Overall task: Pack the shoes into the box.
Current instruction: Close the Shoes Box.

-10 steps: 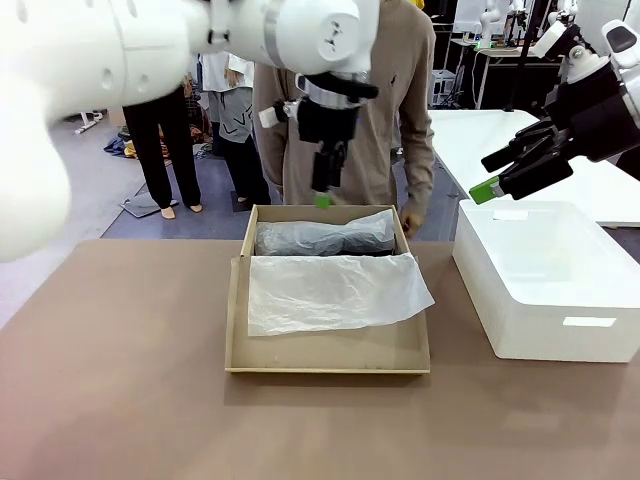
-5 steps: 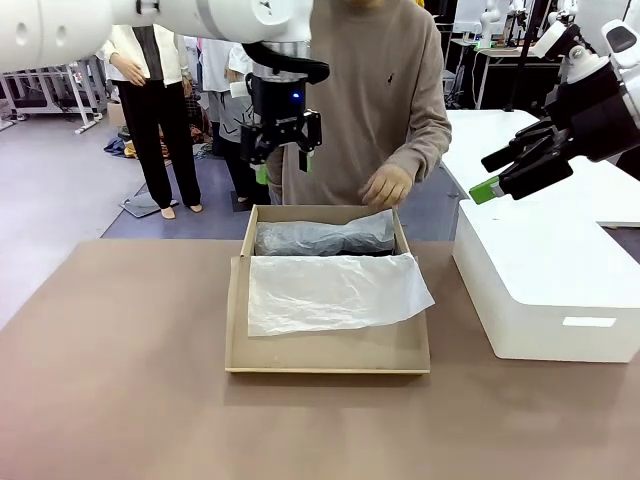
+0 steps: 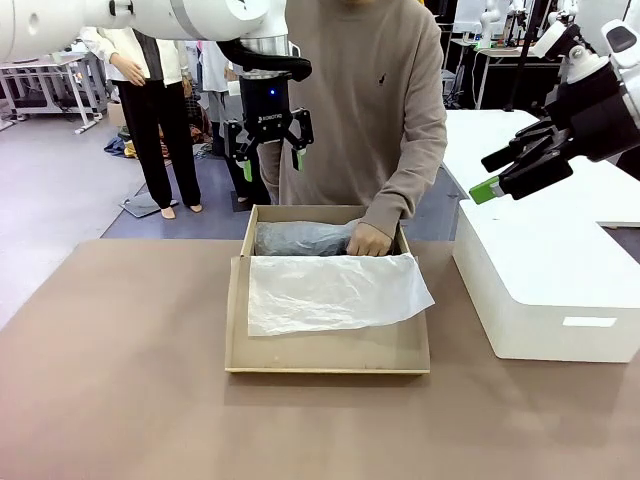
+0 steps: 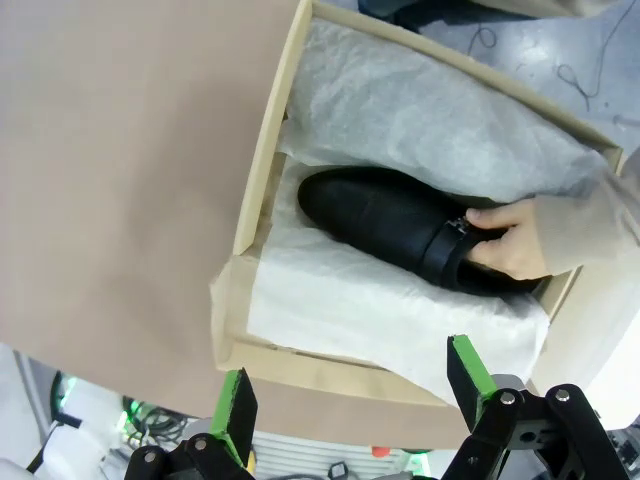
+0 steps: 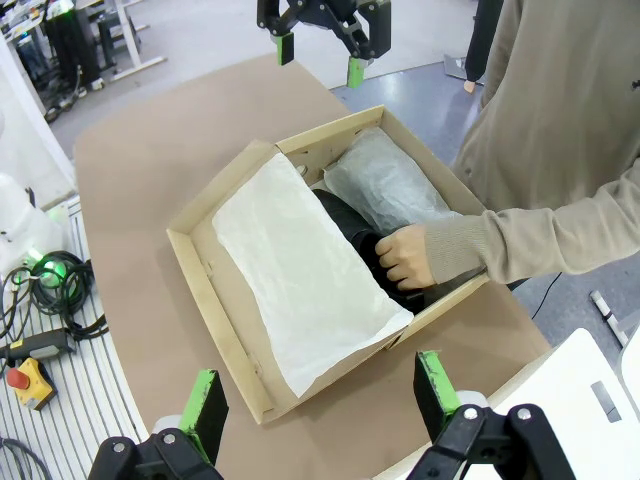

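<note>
The left gripper point(image 3: 272, 162) hangs with its jaws apart and empty above the far edge of the box point(image 3: 328, 358). The right gripper point(image 3: 494, 172), also spread and empty, hovers high near the white bin point(image 3: 545, 300) at the table's right edge. The brown table point(image 3: 120, 380) stands in a grey-floored room, with people behind it. The one cardboard box sits mid-table — inside is one bare black shoe point(image 4: 390, 222), held by the person's hand point(image 4: 505, 240), beside one tissue-wrapped bundle point(image 4: 430, 110). Loose tissue point(image 3: 335, 290) covers the rest.
</note>
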### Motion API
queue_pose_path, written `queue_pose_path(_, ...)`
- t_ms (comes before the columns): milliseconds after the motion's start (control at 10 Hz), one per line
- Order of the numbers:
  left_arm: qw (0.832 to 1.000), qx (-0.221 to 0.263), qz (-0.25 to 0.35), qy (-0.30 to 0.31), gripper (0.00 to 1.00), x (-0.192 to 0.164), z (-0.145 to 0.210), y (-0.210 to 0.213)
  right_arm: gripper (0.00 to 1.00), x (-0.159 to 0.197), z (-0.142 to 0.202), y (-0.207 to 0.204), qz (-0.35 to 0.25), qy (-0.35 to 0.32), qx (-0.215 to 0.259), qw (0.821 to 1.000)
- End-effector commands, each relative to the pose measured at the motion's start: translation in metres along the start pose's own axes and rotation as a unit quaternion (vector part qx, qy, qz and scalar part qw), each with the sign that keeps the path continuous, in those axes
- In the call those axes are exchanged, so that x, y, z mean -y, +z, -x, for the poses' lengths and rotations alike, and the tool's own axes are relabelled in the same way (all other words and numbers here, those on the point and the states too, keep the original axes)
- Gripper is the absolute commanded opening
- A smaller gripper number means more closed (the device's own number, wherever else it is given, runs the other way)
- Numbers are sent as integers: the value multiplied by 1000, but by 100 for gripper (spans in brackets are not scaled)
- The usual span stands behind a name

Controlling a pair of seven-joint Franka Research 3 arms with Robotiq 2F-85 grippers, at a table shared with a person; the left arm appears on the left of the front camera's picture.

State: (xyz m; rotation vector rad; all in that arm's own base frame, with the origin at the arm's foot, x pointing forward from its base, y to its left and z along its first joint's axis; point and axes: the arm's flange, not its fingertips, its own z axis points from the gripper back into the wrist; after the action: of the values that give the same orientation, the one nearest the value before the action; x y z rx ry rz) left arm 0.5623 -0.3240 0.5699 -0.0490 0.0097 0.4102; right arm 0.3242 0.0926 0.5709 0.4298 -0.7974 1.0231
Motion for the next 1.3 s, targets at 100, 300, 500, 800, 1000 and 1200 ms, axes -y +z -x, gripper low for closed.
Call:
queue_pose_path(100, 1000, 5, -16, -14, 100, -1, 2, 1, 100, 2, 0, 0, -6, 4, 11, 1000)
queue_pose_path(300, 1000, 5, -16, -14, 100, -1, 2, 1, 100, 2, 0, 0, -6, 4, 11, 1000)
queue_pose_path(500, 998, 4, -7, -68, 100, -11, 4, 3, 100, 2, 0, 0, -6, 4, 11, 1000)
queue_pose_path(800, 974, 18, -12, -226, 100, -61, -5, 23, 100, 2, 0, 0, -6, 4, 11, 1000)
queue_pose_path(1000, 930, 2, 1, -368, 100, -95, -16, 32, 100, 2, 0, 0, -6, 4, 11, 1000)
queue_pose_path(1200, 878, -19, 29, -477, 100, -121, -33, 35, 100, 2, 0, 0, -6, 4, 11, 1000)
